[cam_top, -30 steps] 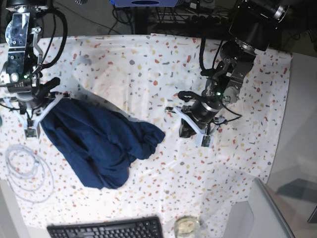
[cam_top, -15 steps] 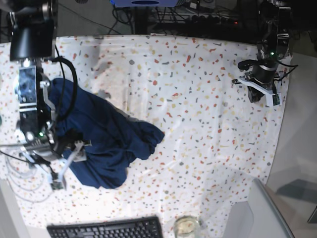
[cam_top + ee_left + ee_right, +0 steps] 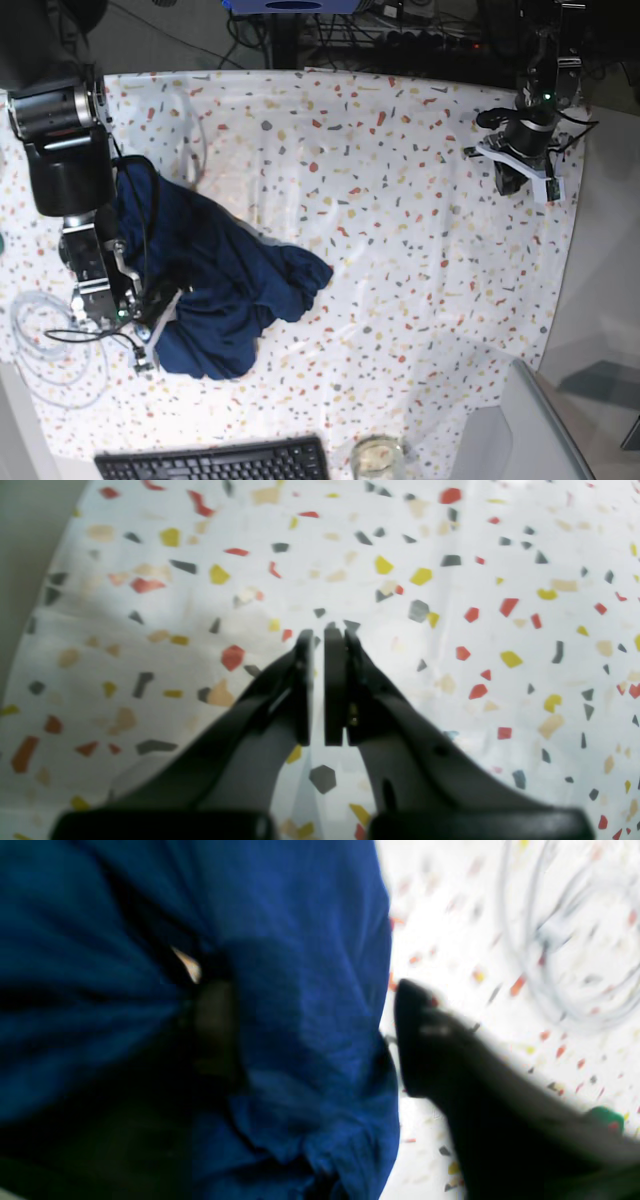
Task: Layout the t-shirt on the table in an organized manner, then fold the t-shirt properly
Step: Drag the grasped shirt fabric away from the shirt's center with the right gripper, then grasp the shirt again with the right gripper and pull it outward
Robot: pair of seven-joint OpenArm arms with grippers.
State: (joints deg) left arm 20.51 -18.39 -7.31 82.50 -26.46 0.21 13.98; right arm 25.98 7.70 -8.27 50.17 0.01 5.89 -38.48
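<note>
On the far left of the base view a loose white cable (image 3: 45, 345) lies coiled on the worktop (image 3: 420, 260). Just beside it the right tool (image 3: 150, 325) is low at the lower left edge of the t-shirt (image 3: 215, 275). In the right wrist view, which is blurred, one finger (image 3: 425, 1040) is on the bare cloth cover outside the hem and the other is dark against the blue fabric, so the jaws stand apart across the edge; I cannot tell if they already pinch it.

The t-shirt is a crumpled heap on the left half of the worktop, with deep folds and one bunched corner that points to the centre. It looks soft, light and limp, so I judge it will sag and drag when lifted. A hem corner or a shoulder seam seems the best place to take hold.

Far right, the left tool (image 3: 525, 165) hovers near the back right corner, well apart from the garment. Its jaws are nearly together and hold nothing.
</note>
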